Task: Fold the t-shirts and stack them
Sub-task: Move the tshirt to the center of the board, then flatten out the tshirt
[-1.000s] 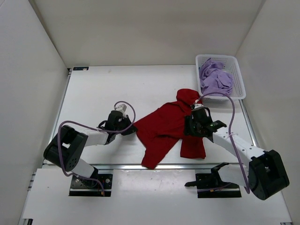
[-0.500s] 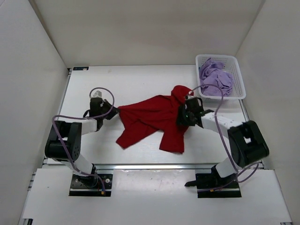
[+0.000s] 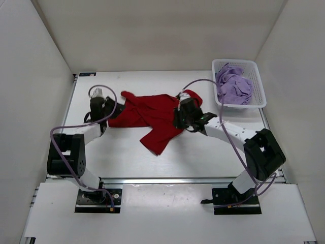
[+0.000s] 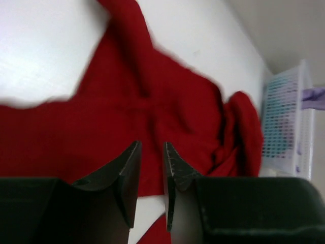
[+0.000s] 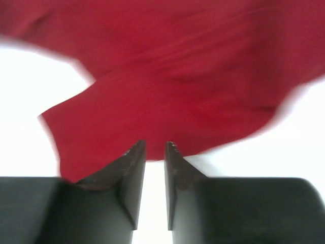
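Top external view: red t-shirt [image 3: 152,114] beside left claw [image 3: 109,109] and partly under right claw [image 3: 179,120], both narrowly parted, empty.

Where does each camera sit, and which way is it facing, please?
Top external: above and behind the bases, looking down on the table; left arm and right arm show, red t-shirt between, lavender t-shirt in the white mesh basket.
Left wrist: on that wrist, looking past its left fingers across the red t-shirt toward the basket.
Right wrist: on that wrist, looking down past its right fingers at the red t-shirt.
Shared: all show the red t-shirt.
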`<state>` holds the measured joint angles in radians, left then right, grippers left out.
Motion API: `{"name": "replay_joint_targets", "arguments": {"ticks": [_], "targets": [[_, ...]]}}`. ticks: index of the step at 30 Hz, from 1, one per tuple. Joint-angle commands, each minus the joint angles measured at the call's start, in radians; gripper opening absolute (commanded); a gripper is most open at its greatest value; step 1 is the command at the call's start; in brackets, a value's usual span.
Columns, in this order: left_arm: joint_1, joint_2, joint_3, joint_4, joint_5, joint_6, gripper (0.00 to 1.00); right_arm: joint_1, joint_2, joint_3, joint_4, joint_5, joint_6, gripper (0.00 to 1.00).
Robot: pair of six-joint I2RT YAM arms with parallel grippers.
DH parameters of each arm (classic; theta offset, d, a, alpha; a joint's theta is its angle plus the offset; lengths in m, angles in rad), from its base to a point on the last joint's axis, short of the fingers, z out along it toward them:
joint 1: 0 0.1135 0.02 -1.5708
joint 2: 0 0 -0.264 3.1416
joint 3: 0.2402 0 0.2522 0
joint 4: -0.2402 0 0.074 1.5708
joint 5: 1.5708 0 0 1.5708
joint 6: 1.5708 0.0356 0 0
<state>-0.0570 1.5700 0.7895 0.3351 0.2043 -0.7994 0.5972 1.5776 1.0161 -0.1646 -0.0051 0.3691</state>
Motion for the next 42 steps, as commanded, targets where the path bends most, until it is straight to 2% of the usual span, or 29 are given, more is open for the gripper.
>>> {"name": "replay_joint_targets", "arguments": {"ticks": [1, 2, 4, 6, 8, 12, 20, 24, 31, 39, 42], "targets": [[0.049, -0.124, -0.131, 0.025, -0.019, -0.046, 0.34, 0.110, 0.036, 0.048, -0.010, 0.021, -0.018, 0.13], [0.055, -0.164, -0.168, 0.024, -0.028, -0.040, 0.34, 0.148, 0.071, 0.088, -0.013, 0.028, -0.022, 0.06], [0.097, -0.221, -0.237, 0.013, -0.051, -0.043, 0.35, 0.202, 0.146, 0.158, -0.022, 0.037, -0.044, 0.01], [0.109, -0.283, -0.283, 0.008, -0.071, -0.047, 0.35, 0.228, 0.231, 0.241, -0.016, 0.014, -0.048, 0.05], [0.131, -0.310, -0.320, 0.016, -0.045, -0.064, 0.34, 0.248, 0.288, 0.303, -0.010, -0.018, -0.047, 0.19], [0.118, -0.370, -0.352, 0.012, -0.026, -0.077, 0.34, 0.276, 0.410, 0.412, -0.035, -0.036, -0.068, 0.28], [0.129, -0.475, -0.325, -0.056, 0.040, -0.048, 0.34, 0.312, 0.487, 0.467, -0.042, -0.090, -0.096, 0.31], [0.111, -0.522, -0.325, -0.087, 0.017, -0.035, 0.35, 0.334, 0.550, 0.539, -0.104, -0.119, -0.116, 0.34], [0.141, -0.525, -0.357, -0.077, 0.046, -0.040, 0.34, 0.345, 0.624, 0.628, -0.205, -0.079, -0.139, 0.36], [0.148, -0.521, -0.355, -0.067, 0.052, -0.037, 0.35, 0.362, 0.614, 0.664, -0.280, -0.056, -0.177, 0.39], [0.167, -0.538, -0.371, -0.071, 0.046, -0.029, 0.34, 0.366, 0.587, 0.628, -0.291, -0.053, -0.193, 0.39]]}}
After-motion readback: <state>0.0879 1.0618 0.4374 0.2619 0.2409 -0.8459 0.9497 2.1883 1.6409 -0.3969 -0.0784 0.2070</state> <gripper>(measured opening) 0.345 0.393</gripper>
